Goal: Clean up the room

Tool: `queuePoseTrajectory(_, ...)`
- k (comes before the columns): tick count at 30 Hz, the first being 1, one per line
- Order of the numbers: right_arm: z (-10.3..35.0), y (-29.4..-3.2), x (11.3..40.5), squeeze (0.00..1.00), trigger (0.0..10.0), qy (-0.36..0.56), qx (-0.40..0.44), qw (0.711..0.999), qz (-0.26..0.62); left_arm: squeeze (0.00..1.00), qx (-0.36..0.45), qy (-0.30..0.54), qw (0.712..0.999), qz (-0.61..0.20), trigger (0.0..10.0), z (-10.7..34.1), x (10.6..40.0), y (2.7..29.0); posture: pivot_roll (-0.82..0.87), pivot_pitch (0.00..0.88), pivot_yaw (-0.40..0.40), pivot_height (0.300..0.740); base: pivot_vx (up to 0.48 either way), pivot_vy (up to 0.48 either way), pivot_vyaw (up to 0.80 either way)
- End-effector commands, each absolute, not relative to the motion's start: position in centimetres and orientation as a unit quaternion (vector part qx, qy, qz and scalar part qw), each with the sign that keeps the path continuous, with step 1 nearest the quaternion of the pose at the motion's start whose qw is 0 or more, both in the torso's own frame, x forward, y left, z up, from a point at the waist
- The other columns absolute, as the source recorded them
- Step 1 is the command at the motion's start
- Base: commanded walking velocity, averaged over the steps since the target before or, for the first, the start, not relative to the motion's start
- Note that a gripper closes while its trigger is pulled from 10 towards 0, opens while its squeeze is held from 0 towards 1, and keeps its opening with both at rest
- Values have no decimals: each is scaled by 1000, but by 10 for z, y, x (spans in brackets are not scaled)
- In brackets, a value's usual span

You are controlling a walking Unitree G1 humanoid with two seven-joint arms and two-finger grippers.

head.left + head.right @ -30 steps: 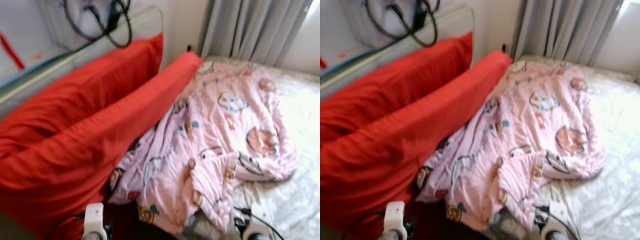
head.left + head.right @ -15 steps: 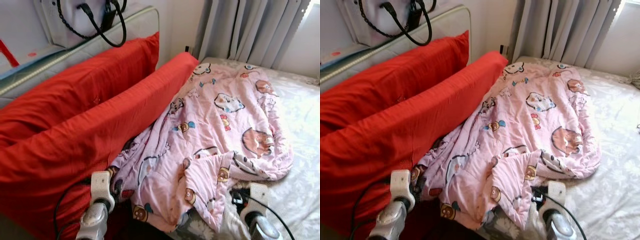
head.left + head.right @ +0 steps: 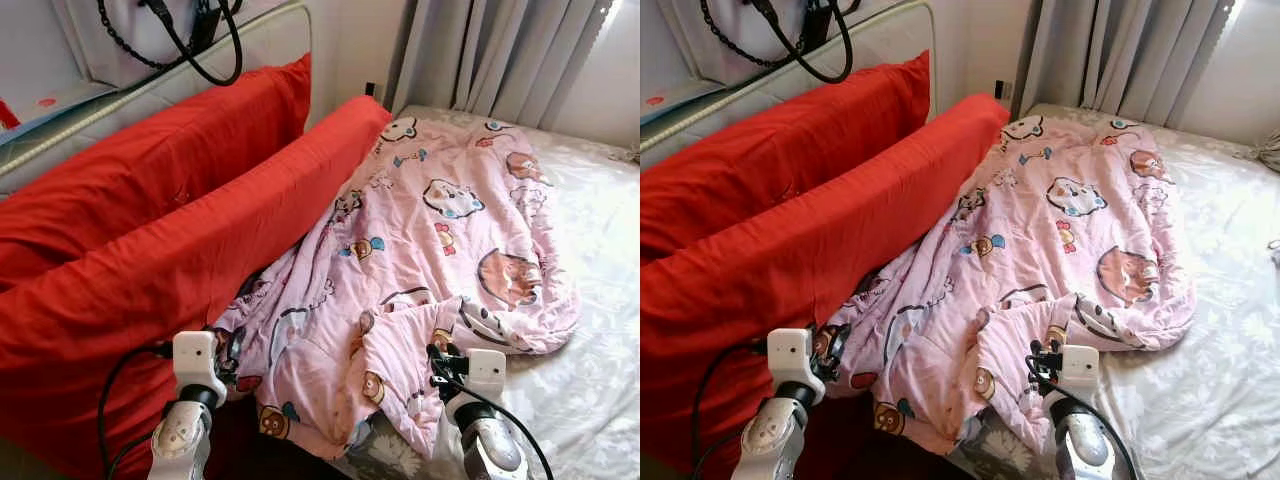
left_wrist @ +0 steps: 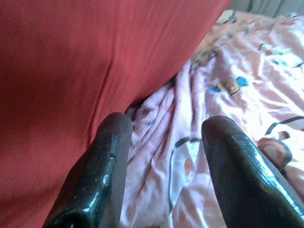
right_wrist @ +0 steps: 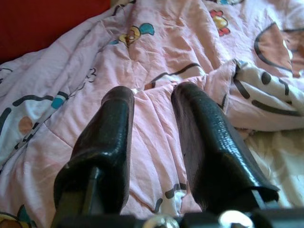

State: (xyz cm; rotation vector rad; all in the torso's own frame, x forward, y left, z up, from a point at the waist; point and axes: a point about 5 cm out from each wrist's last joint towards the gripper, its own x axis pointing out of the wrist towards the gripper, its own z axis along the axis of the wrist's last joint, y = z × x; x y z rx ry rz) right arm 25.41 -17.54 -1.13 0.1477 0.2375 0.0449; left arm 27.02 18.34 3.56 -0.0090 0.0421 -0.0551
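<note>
Pink cartoon-print blanket lies crumpled on the pale floral bedsheet, its 9 o'clock edge pressed against the nearer of two red pillows. Left gripper, fingers apart and empty, hovers at the seam where blanket meets pillow, toward 7 o'clock in the head views. Right gripper, fingers narrowly parted and empty, points at a folded corner of the blanket near 5 o'clock. Step in hand, as judged: the approach to grasp the blanket for straightening. The next move likely calls for both grippers to descend and pinch cloth at separate edges. Behind the pillows stands a headboard with a black strap hanging at 11 o'clock; grey curtains hang at 1 o'clock. No legible writing or brand appears
</note>
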Motion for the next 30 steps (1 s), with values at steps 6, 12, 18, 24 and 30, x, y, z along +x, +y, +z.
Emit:
queuePoseTrajectory(6, -12, -178, 253, 0, 10000, 125, 36, 992, 9, 0, 1, 38, 998, -46, 10000, 33, 266, 181, 68, 31, -32, 730, 0, 0, 0)
queuePoseTrajectory(12, -8, -180, 254, 0, 10000, 109, 40, 993, 5, 0, 6, 44, 997, -56, 10000, 32, 263, 179, 75, 32, -37, 715, 0, 0, 0)
queuePoseTrajectory(18, -7, -176, 256, 0, 10000, 107, 38, 994, 2, 0, 4, 45, 998, -50, 10000, 34, 265, 180, 79, 55, -44, 715, 0, 0, 0)
queuePoseTrajectory(24, -9, -173, 258, 0, 10000, 126, 35, 991, -1, 0, 2, 48, 998, -48, 10000, 35, 265, 180, 78, 62, -46, 701, 0, 0, 0)
queuePoseTrajectory(30, -7, -172, 258, 0, 10000, 119, 40, 992, -1, 0, 3, 49, 998, -44, 10000, 36, 266, 181, 79, 71, -46, 686, 0, 0, 0)
